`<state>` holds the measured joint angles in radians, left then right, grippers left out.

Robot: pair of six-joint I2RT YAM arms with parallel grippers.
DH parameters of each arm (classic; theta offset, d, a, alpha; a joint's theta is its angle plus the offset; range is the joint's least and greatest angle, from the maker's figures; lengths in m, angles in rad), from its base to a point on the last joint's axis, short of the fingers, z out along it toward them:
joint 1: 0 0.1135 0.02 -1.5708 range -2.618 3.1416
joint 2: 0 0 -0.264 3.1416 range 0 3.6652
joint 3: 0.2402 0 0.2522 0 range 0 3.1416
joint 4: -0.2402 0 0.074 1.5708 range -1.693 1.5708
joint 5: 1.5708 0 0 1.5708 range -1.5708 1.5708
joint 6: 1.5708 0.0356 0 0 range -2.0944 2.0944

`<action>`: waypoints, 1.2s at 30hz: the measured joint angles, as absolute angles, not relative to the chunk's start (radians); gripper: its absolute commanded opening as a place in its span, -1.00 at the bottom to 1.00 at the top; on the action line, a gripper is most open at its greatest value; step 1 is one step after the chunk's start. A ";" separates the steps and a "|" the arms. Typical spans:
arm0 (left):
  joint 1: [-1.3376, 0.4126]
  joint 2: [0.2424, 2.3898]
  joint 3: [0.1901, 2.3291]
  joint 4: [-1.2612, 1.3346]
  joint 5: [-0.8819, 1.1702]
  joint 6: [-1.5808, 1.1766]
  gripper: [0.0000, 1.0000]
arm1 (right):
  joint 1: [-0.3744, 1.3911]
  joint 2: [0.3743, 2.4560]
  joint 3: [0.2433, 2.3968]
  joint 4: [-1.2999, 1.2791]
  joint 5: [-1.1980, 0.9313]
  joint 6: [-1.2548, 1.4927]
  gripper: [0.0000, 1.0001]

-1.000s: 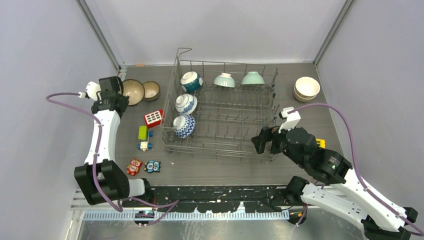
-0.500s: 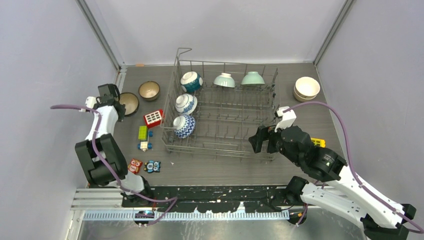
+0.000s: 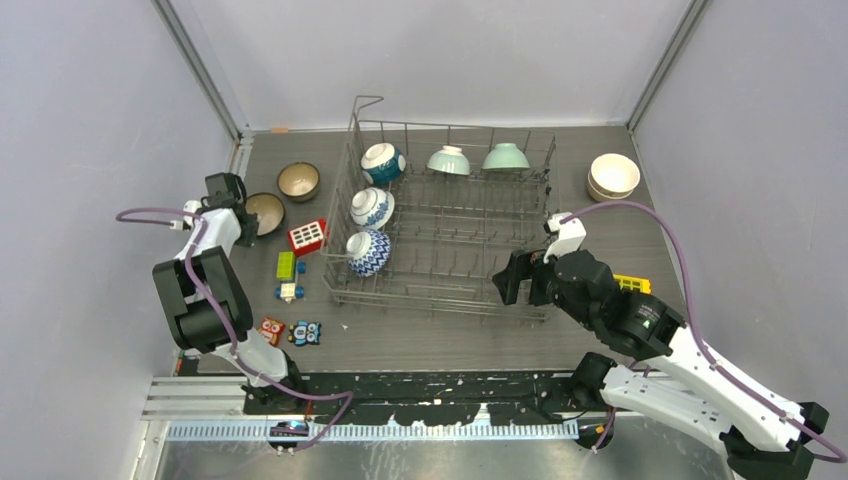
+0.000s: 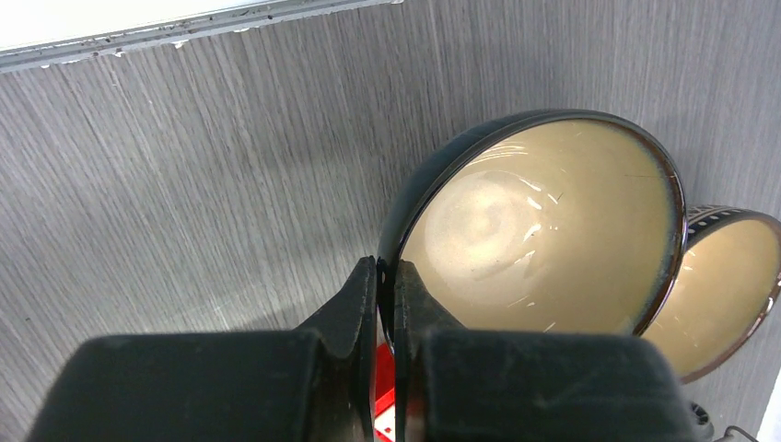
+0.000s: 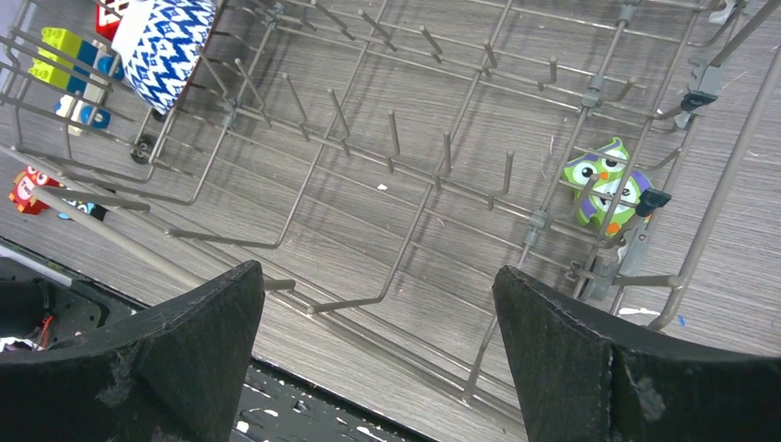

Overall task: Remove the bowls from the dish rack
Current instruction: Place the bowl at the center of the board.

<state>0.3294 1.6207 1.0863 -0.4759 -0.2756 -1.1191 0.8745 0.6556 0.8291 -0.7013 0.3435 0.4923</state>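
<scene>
The grey wire dish rack (image 3: pixel 440 304) stands mid-table. Three blue-and-white bowls (image 3: pixel 371 208) line its left side and two mint green bowls (image 3: pixel 449 160) rest at its far edge. My left gripper (image 3: pixel 240 206) is shut on the rim of a dark bowl with a beige inside (image 4: pixel 543 230), left of the rack (image 3: pixel 263 212). A brown bowl (image 3: pixel 298 181) sits just beyond it (image 4: pixel 728 285). My right gripper (image 5: pixel 376 276) hangs open over the rack's near right corner (image 3: pixel 505 280), with nothing between its fingers.
Stacked cream bowls (image 3: pixel 613 176) sit right of the rack. A red block (image 3: pixel 307 236), green and yellow blocks (image 3: pixel 286 265) and two owl toys (image 3: pixel 270 330) lie left of it. A green owl toy (image 5: pixel 603 184) shows behind the rack's wires. Walls close both sides.
My left gripper has carried the dark bowl toward me, away from the brown bowl, as the arm folded back. The right gripper drifted slightly left over the rack, still open.
</scene>
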 measured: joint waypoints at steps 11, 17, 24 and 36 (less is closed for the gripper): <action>0.329 1.665 1.091 -0.453 -0.270 -1.117 -0.99 | 0.875 0.681 0.822 -0.678 0.337 0.504 0.96; 0.329 1.677 1.110 -0.453 -0.271 -1.074 -1.00 | 0.875 0.682 0.822 -0.673 0.337 0.504 0.96; 0.329 1.708 1.147 -0.451 -0.280 -1.021 -0.86 | 0.875 0.681 0.820 -0.674 0.338 0.504 0.96; 0.329 1.715 1.158 -0.416 -0.272 -1.008 -0.32 | 0.875 0.684 0.820 -0.673 0.337 0.504 0.96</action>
<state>0.3294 1.7153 1.1584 -0.4164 -0.2722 -1.0080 0.8745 0.6838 0.8200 -0.6735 0.3374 0.5037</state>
